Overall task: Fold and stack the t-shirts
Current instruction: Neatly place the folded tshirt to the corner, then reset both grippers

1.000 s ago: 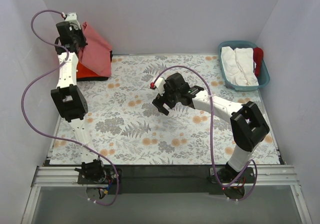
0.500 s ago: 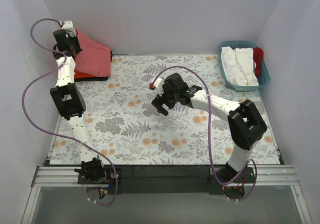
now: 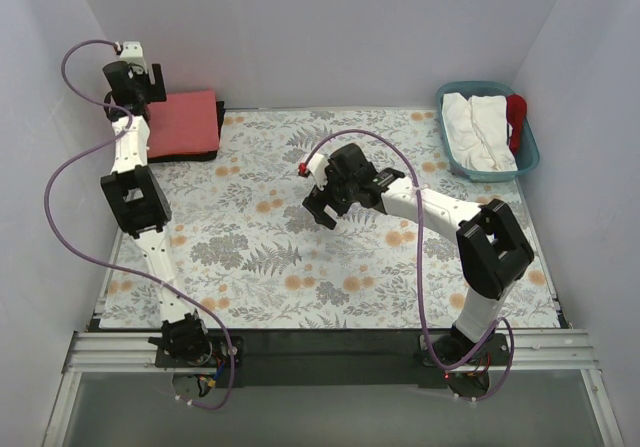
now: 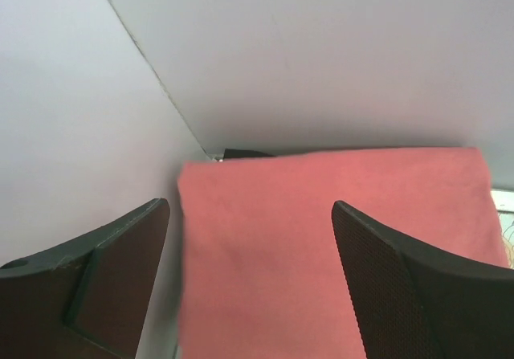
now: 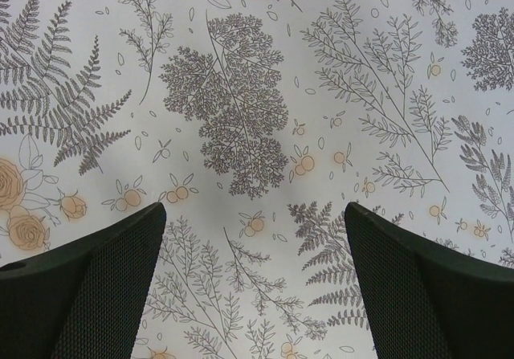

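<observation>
A: Shirts first, where?
B: Rose-red shirt (image 3: 182, 119), folded flat in the far left corner of the table (image 3: 260, 257), stacked on a black shirt (image 3: 218, 137).
A: Left gripper (image 3: 133, 79)?
B: Hanging just over the rose-red shirt, jaws spread, gripping nothing.
A: Right gripper (image 3: 322, 212)?
B: Wide open over mid-table, empty, well apart from the pile.
A: Farther out?
B: Teal basket (image 3: 530, 157) at far right, white cloth (image 3: 480, 132) inside.

Folded rose-red shirt (image 3: 182, 119) lies flat, far left — seemingly atop a black shirt (image 3: 195, 155).
</observation>
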Controlling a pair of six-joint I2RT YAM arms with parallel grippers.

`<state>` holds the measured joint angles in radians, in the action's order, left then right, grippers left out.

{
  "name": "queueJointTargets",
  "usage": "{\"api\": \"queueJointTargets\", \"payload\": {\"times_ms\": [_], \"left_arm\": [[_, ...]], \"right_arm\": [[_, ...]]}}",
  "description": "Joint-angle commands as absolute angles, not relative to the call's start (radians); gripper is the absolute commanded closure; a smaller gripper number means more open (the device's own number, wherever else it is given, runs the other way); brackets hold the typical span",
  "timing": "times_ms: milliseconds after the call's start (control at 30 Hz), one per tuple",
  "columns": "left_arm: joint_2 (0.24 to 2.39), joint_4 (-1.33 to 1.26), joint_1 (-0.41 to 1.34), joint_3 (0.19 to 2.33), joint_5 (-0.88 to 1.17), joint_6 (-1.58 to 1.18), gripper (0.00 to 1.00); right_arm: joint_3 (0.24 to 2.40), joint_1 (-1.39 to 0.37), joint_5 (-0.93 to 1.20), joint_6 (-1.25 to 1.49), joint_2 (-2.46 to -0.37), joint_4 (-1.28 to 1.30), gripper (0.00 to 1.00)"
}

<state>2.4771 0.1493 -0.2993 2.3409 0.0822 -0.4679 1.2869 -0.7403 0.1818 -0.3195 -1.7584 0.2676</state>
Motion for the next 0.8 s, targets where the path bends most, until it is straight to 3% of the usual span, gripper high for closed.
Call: {"api": "queueJointTargets", "payload": {"times_ms": [0,133,267,467,667,767], "left_arm": [[2.347,0.161,-0.296,2.361,0.084,-0.445,0.18],[2.251,0.236,-0.267,2.296,0.074,-0.454,0.16],[2.142,0.427,-0.255,2.244,0.251,-0.537,0.14],[1.995,0.641,-0.143,2.166,0.302,-0.607,0.12],[1.838,0.715,-0.020,1.909,0.394,-0.678,0.10],[1.715,0.660,0.027,1.671,0.442,-0.735,0.09]], "right_arm": [[1.313,-0.717,0.172,-0.310,-1.691,0.276,0.02],[1.289,-0.664,0.172,-0.298,-1.637,0.276,0.02],[1.256,-0.603,0.170,-0.295,-1.553,0.284,0.02],[1.218,-0.471,0.192,-0.270,-1.441,0.336,0.02],[1.177,-0.303,0.229,-0.238,-1.335,0.434,0.01],[1.148,-0.259,0.247,-0.224,-1.284,0.495,0.02]]}}
